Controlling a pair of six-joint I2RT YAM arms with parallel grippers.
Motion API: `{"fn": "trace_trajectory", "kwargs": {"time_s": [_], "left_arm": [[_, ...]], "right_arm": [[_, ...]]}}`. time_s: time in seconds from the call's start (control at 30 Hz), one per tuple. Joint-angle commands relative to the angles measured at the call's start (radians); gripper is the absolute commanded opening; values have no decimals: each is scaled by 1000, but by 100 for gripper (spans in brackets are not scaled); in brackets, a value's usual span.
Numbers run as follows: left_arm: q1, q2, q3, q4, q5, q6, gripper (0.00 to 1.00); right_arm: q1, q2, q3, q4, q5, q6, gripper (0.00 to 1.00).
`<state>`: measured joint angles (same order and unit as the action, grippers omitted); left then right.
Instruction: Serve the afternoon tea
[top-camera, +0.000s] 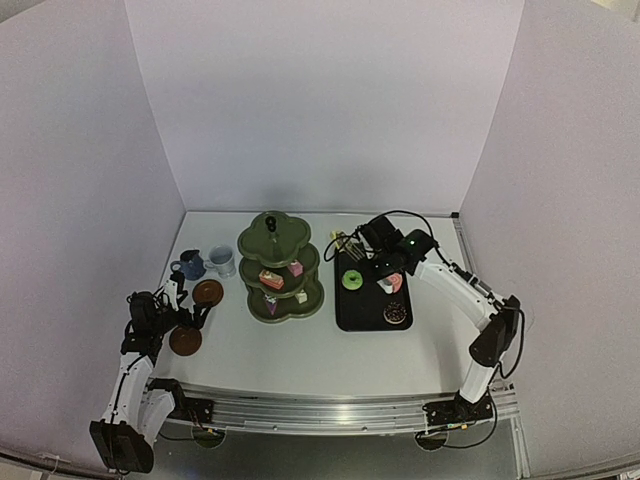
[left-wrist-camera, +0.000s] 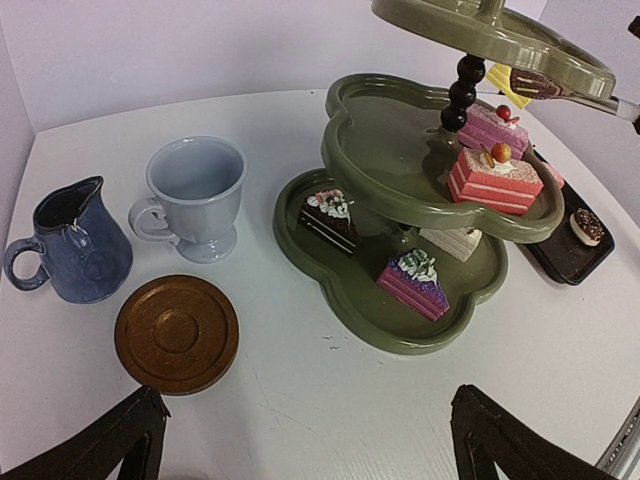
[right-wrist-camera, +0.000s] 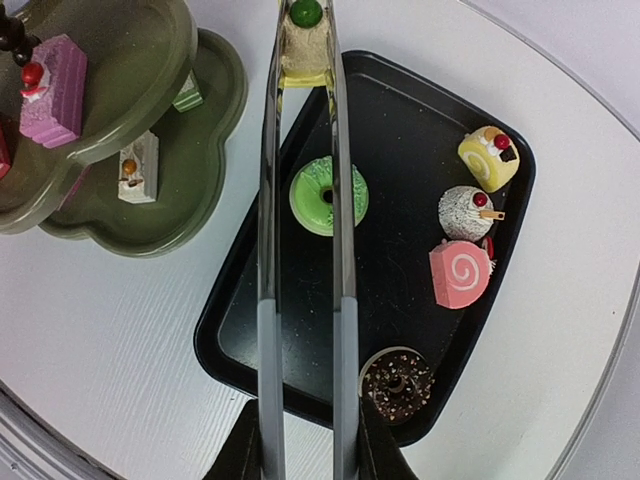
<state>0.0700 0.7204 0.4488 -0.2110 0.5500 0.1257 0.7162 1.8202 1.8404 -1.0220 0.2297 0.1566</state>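
so the right end effector (right-wrist-camera: 310, 450) is clamped on the tongs (right-wrist-camera: 300, 220), which run straight out ahead with a little yellow cake (right-wrist-camera: 305, 50) looking pinched at the tips, green stand (right-wrist-camera: 195, 190) just to their left; left end effector (left-wrist-camera: 305, 440) is wide open, holding nothing.

The right gripper (right-wrist-camera: 305, 452) at 6 o'clock clamps metal tongs (right-wrist-camera: 267, 250), whose long arms run up to 12 o'clock and pinch a pale yellow cake (right-wrist-camera: 303, 50) (a green ball sits on top). Below lies a black tray (right-wrist-camera: 400, 130) with a green doughnut (right-wrist-camera: 305, 195) near the centre, a chocolate doughnut (right-wrist-camera: 397, 385) at 5 o'clock and three small cakes (right-wrist-camera: 475, 212) at 3 o'clock. The green stand (right-wrist-camera: 140, 50) is at 10 o'clock.
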Motion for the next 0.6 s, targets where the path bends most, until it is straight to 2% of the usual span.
{"fn": "trace_trajectory", "kwargs": {"time_s": [0.0, 0.2, 0.4, 0.57], "left_arm": [[-2, -2, 0, 12, 28, -1, 99], [-1, -7, 1, 8, 38, -3, 99], [-2, -21, 3, 1, 26, 3, 99], [-1, -21, 5, -5, 27, 4, 100]], "right_arm": [[9, -59, 61, 14, 8, -62, 2], [-30, 64, 209, 14, -132, -190, 2], [-70, 137, 304, 8, -246, -248, 2], [-86, 159, 329, -4, -251, -256, 2]]}}
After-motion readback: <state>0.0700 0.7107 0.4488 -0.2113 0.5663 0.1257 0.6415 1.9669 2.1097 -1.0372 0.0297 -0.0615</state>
